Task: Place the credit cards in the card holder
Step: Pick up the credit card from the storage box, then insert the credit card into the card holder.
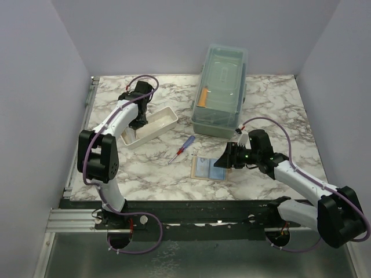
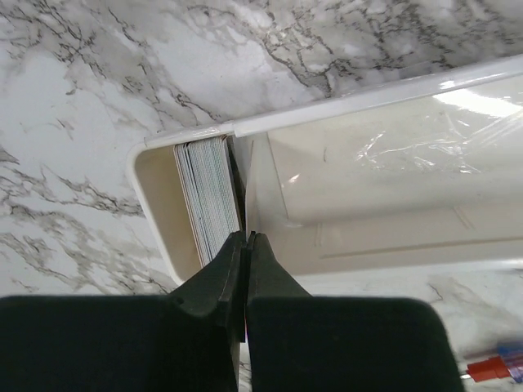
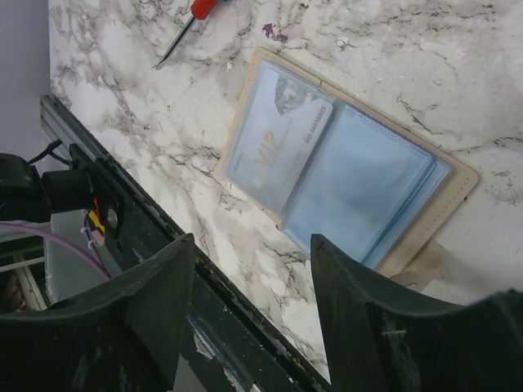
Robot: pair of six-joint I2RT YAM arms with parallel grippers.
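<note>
marble table: work surface, carrying all items below.

clear lidded box: far centre, lid on, not part of this step.

white tray: left of the box. the left arm reaches down into its near end.

card holder: lies open and flat on the table near centre, blue lining up. one pale card marked "vip" already sits in one pocket; the other pocket looks unfilled.

credit cards: a stack standing on edge at one end of the tray, against the end wall.

screwdriver: loose on the table between tray and holder, touching neither.

left gripper: jaws pressed together at the inner face of the stack. whether a single card is pinched between them cannot be confirmed; a dark edge-on line runs up from the tips.

right gripper: jaws spread wide, gripping nothing, hovering just beside the holder.

assessment: step in hand is picking the next card from the tray, with the task partly done. the next move calls for lifting one card only, clear of the stack, carrying it past the screwdriver, and the right gripper steadying the holder for insertion.
</note>
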